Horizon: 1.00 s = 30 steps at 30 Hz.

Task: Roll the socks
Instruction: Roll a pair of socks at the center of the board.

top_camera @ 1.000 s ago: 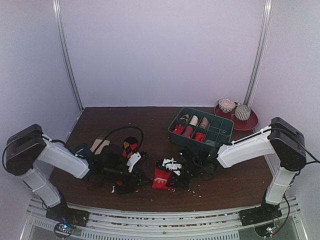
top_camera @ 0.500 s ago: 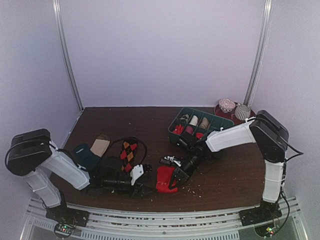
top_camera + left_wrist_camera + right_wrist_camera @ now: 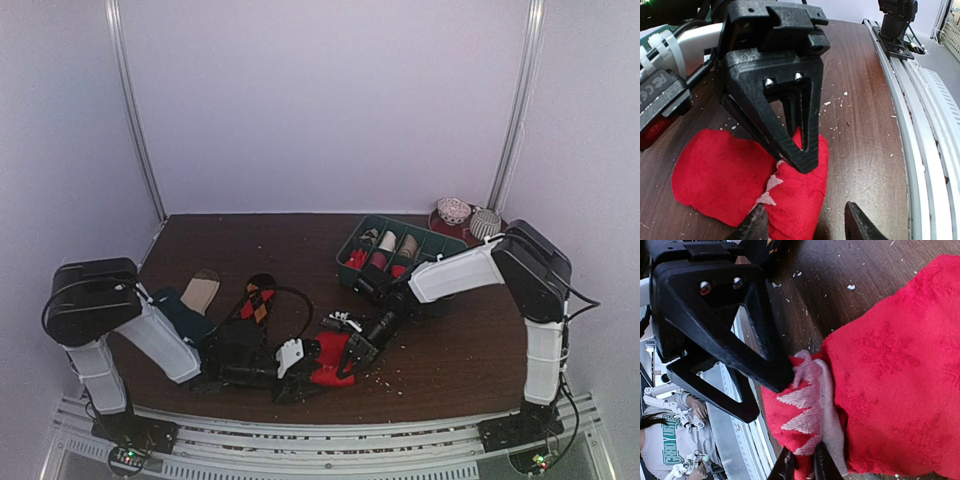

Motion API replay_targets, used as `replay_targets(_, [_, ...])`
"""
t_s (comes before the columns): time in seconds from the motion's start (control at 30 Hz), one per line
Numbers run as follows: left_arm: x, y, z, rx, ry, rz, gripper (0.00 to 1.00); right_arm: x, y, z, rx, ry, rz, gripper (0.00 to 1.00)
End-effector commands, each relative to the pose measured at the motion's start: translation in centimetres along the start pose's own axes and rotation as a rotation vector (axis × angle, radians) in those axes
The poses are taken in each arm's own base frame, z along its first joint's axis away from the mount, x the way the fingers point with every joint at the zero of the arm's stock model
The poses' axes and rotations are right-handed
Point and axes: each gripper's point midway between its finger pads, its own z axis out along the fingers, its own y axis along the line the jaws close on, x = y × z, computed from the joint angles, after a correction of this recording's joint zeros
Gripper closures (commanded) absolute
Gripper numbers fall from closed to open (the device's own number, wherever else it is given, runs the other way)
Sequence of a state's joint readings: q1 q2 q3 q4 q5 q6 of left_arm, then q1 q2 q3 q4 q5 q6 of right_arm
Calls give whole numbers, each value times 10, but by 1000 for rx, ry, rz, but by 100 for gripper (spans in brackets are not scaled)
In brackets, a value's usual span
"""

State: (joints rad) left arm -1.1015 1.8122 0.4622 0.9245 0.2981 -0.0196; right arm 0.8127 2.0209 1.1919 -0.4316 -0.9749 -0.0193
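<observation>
Red sock (image 3: 333,357) lower centre | our right fingers (image 3: 785,469) pinch its cuff shut | our left fingers (image 3: 856,224) gape, sock between.

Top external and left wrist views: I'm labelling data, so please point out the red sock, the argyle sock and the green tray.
red sock (image 3: 715,175), left wrist view, on its flat body.
argyle sock (image 3: 256,300), top external view, on its diamond pattern.
green tray (image 3: 440,256), top external view, on a bare right compartment.

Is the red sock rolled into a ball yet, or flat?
Partly folded, not a tight roll. The red sock lies in a loose lump with its zigzag cuff folded over, pinched by the right gripper.
</observation>
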Motion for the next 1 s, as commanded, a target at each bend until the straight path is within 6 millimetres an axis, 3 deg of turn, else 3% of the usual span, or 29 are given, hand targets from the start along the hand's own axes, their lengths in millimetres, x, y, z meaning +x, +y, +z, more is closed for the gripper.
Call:
replay_targets(0.0, [-7, 4, 8, -11, -42, 29, 48, 39, -24, 16, 58, 116, 115, 88])
replay_targets(0.13, [11, 5, 17, -7, 22, 15, 56, 38, -23, 16, 49, 114, 113, 88])
replay_targets(0.37, [38, 4, 21, -1, 116, -30, 100, 35, -18, 16, 24, 108, 104, 87])
replay_targets(0.5, [60, 13, 24, -49, 227, -97, 100, 22, -10, 9, 22, 61, 47, 86])
replay_targets(0.57, [73, 20, 24, -81, 290, -184, 100, 6, -2, 0, 48, -10, -17, 75])
replay_targets(0.77, [99, 18, 11, -43, 377, -525, 100, -57, 37, -64, 211, -421, -312, 63])
replay_targets(0.87, [114, 19, 4, -33, 444, -687, 100, -59, 50, -89, 323, -568, -469, 58])
replay_targets(0.97, [124, 13, 0, 20, 501, -794, 100, -43, 50, -86, 438, -579, -627, 54])
